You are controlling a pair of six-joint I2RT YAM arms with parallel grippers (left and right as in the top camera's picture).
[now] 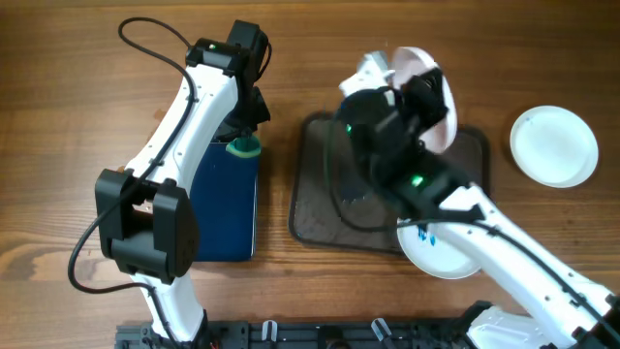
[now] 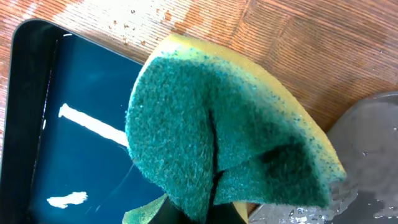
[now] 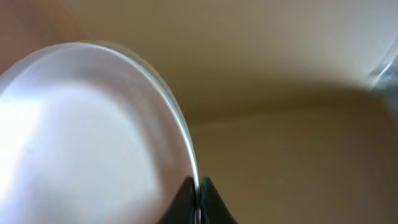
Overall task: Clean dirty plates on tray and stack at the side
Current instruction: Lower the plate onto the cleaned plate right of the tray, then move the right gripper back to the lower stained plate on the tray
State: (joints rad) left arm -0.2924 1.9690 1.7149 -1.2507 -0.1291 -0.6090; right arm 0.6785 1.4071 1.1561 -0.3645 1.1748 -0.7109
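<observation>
While right end effector (image 3: pixel 198 188) clamps plate (image 3: pixel 81 143) by rim, tray (image 1: pixel 315 184) below

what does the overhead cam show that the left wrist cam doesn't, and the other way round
Only overhead: all three plates, one tilted up in the right gripper above the grey tray, one at the tray's near right corner, one on the table to the right.
Only left wrist: the green scouring face of the sponge, folded over its yellow layer, close up.
Both: the sponge in the left gripper, the dark-blue tray, a corner of the grey tray.
</observation>
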